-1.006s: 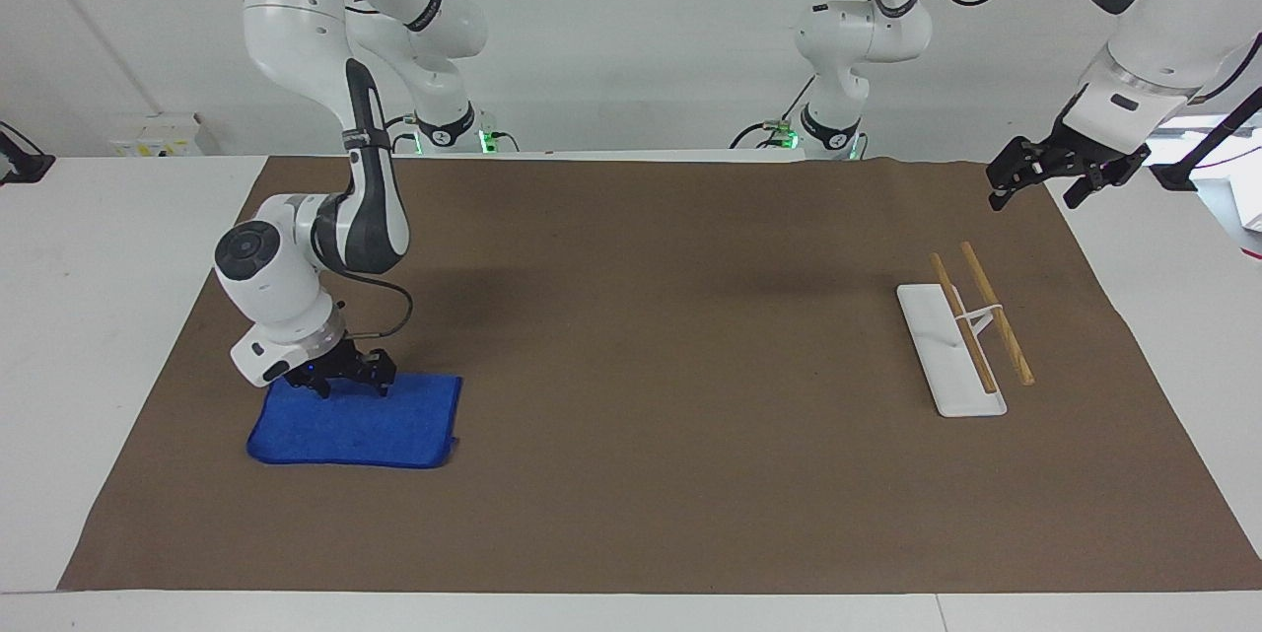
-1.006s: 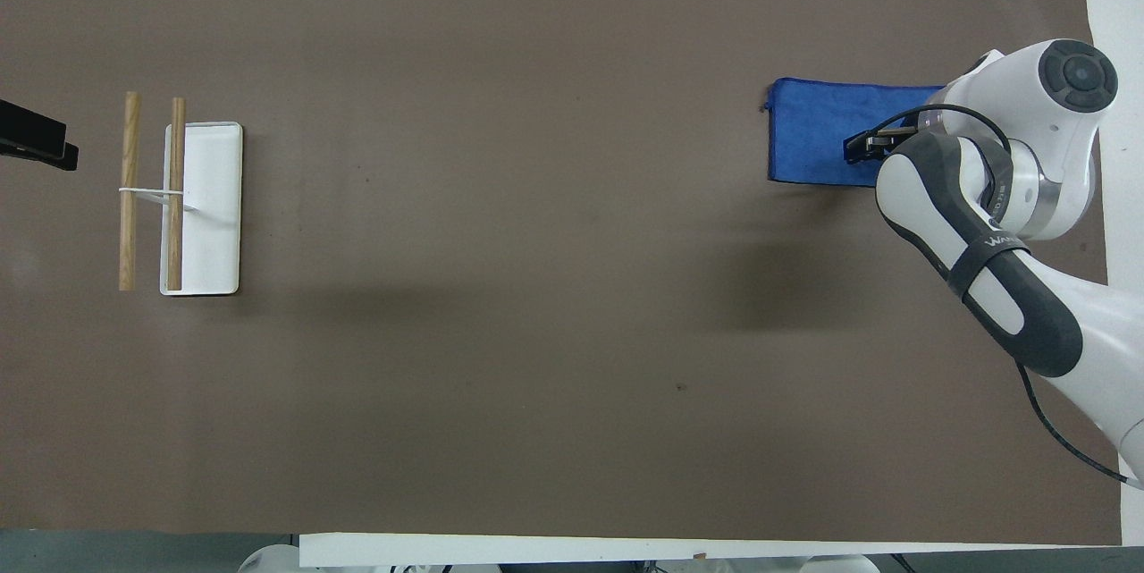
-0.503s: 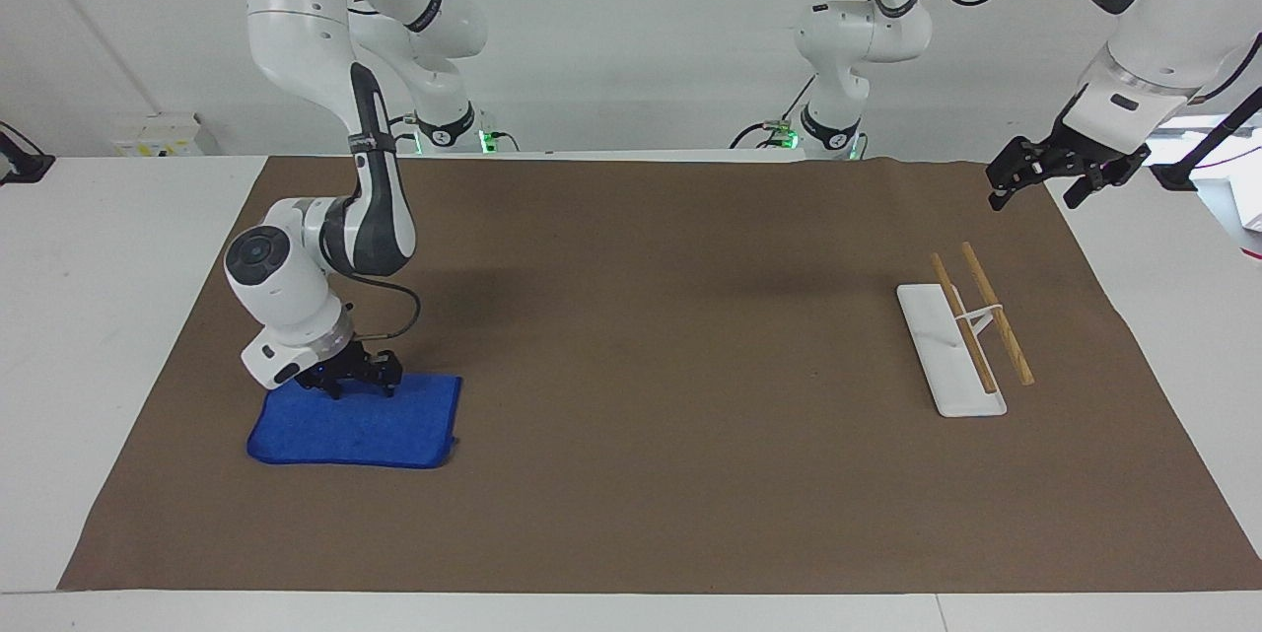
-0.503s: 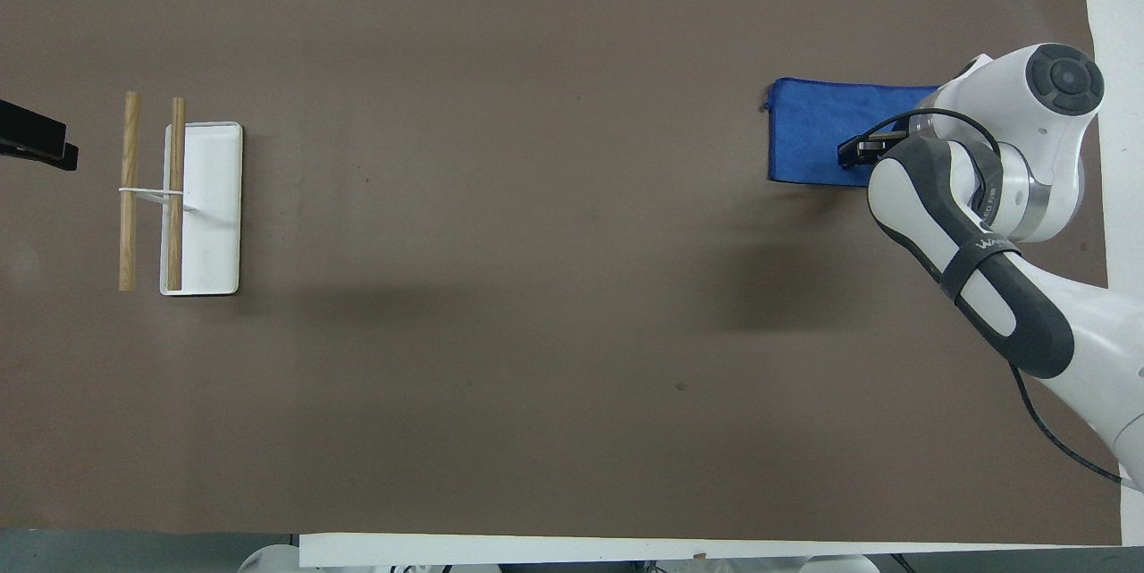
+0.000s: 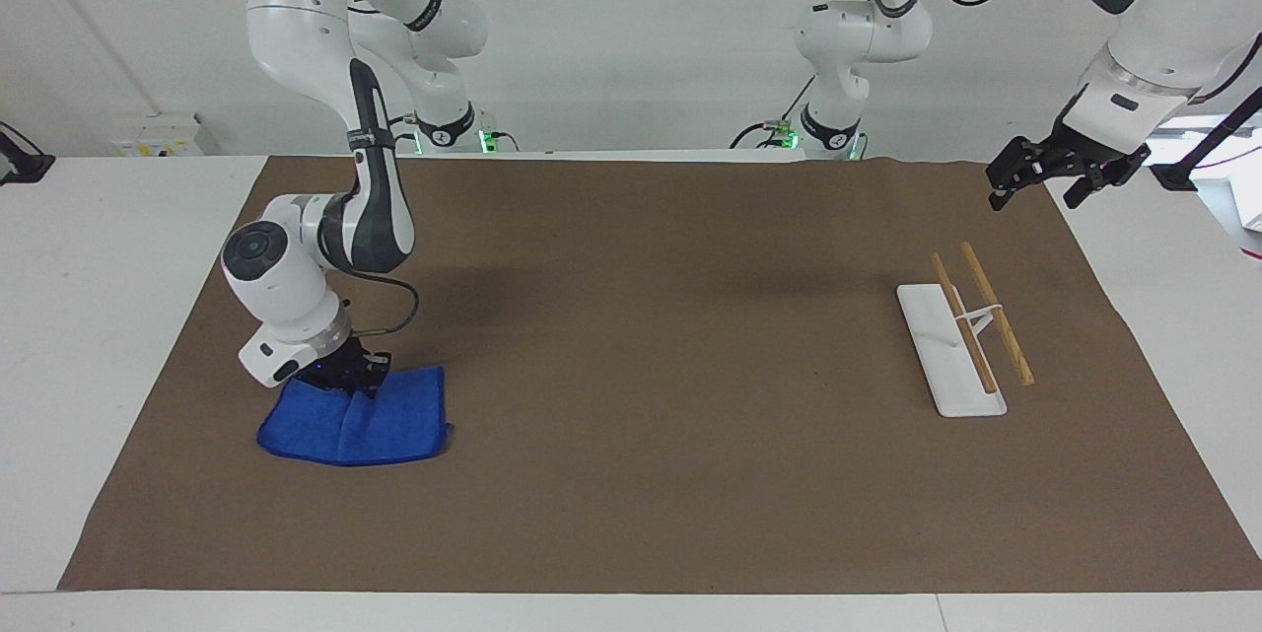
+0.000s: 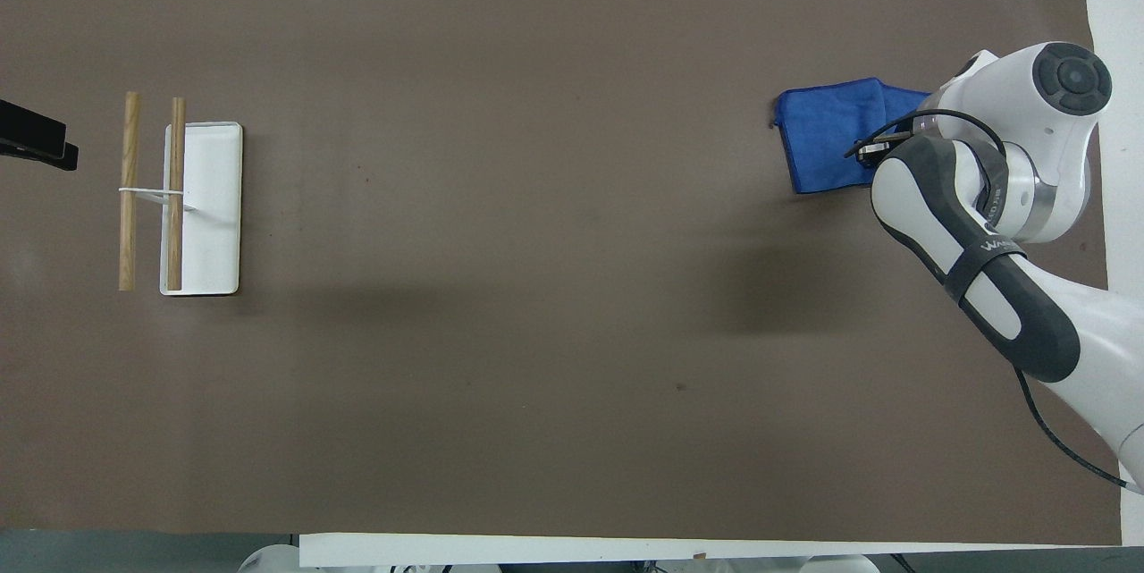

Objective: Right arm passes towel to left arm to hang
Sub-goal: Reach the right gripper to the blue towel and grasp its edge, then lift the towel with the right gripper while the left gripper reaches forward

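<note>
The towel is pinched at its robot-side edge by the closed right claw, bunched on the counter at the right arm's end. It should be lifted clear before passing. The left claw waits open above the rack.

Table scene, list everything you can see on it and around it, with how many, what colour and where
towel: one, bright blue, bunched and lifting at its pinched edge, on the mat at the right arm's end of the table.
rack: one, white base with two wooden bars, on the mat at the left arm's end.
mat: one, brown, covering most of the table.
table: one, white, under the mat.
right gripper: one, black, shut on the towel's edge.
left gripper: one, black, waiting in the air over the mat's corner near the rack.
</note>
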Controlling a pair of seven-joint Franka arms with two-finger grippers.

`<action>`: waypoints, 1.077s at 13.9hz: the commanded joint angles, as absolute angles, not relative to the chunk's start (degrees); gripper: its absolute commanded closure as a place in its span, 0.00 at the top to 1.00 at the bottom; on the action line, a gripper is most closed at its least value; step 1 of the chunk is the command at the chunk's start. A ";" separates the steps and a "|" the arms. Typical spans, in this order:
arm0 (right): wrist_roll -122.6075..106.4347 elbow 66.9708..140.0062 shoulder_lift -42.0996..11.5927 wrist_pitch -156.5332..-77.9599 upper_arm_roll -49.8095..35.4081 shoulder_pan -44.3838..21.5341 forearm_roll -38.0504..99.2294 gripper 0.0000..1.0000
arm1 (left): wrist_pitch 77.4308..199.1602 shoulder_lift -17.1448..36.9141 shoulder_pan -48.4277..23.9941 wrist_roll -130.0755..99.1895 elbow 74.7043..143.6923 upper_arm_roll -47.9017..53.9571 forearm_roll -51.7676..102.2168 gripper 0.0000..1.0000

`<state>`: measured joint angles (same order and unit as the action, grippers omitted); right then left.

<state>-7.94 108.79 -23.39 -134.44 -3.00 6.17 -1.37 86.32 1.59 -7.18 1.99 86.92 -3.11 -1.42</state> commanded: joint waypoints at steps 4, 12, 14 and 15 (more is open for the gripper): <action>-5.73 99.08 -20.49 -115.09 -7.73 6.07 1.83 0.00 | 85.78 0.62 -7.47 2.20 87.71 -3.52 -1.58 1.00; 27.21 94.13 -16.17 -105.11 -17.48 2.74 31.77 0.00 | 82.79 -1.40 -7.73 -7.60 91.30 -3.78 -1.67 1.00; 33.46 94.39 -16.00 -108.35 -17.58 -0.77 40.57 0.00 | 86.72 -3.94 -9.13 -18.06 96.65 -2.99 -1.67 1.00; 36.79 94.48 -16.00 -110.02 -17.58 -2.10 44.00 0.00 | 88.49 -4.91 -11.58 -23.41 98.94 -2.90 -1.67 1.00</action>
<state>31.74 94.32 -16.16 -107.74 -17.44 -0.63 38.75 84.41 -0.35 -8.08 -14.75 91.68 -2.90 -1.35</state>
